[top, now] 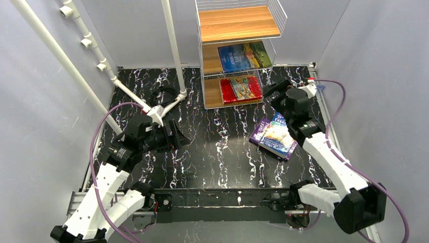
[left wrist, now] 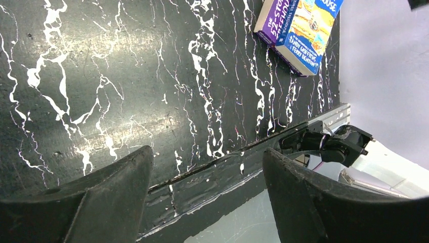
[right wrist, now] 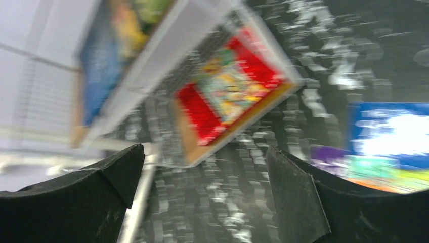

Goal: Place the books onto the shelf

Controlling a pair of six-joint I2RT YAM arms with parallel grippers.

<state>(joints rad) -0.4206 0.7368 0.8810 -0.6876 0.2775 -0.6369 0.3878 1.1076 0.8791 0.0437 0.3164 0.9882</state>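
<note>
The shelf (top: 238, 23) stands at the back of the table. The blue landscape book (top: 244, 55) lies on its middle board and the red book (top: 241, 88) on its bottom board. The blue cartoon book (top: 280, 134) rests on the purple book (top: 258, 130) on the table at the right. My right gripper (top: 274, 92) hovers open and empty between that stack and the shelf's lower right corner. Its blurred wrist view shows the red book (right wrist: 227, 91) ahead and the blue cartoon book (right wrist: 389, 131) to the right. My left gripper (top: 178, 135) is open and empty at the left, far from the stack (left wrist: 303, 25).
A white pipe frame (top: 172, 45) slants across the back left, with its foot on the table near a coil of black cable (top: 163, 94). Grey walls close in on both sides. The table's front rail (left wrist: 222, 167) lies well clear of my left fingers.
</note>
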